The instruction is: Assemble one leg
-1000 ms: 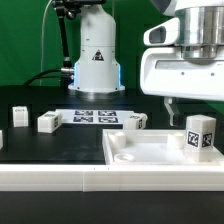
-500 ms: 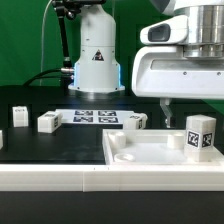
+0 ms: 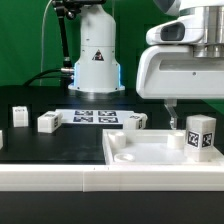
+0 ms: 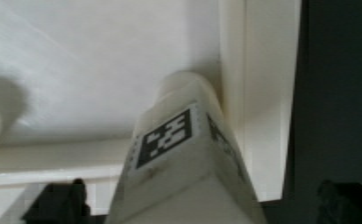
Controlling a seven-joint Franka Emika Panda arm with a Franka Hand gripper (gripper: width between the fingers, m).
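Note:
A leg (image 3: 200, 135), a chunky white block with black-and-white tags, stands upright in the near corner of the large white panel (image 3: 150, 152) on the exterior view's right. My gripper (image 3: 197, 112) hangs just above it, open, with one finger (image 3: 170, 110) showing beside the leg toward the exterior view's left. In the wrist view the leg (image 4: 181, 150) lies between my two dark fingertips (image 4: 57, 202), with gaps on both sides. My gripper (image 4: 199, 208) holds nothing.
Other legs lie on the black table: one (image 3: 48, 122) and one (image 3: 18, 115) on the exterior view's left, one (image 3: 137, 121) behind the panel. The marker board (image 3: 95, 117) lies in front of the robot base (image 3: 95, 60).
The gripper has shifted slightly sideways above the leg, ending a bit to the exterior view's right. The leg and the other parts have not moved.

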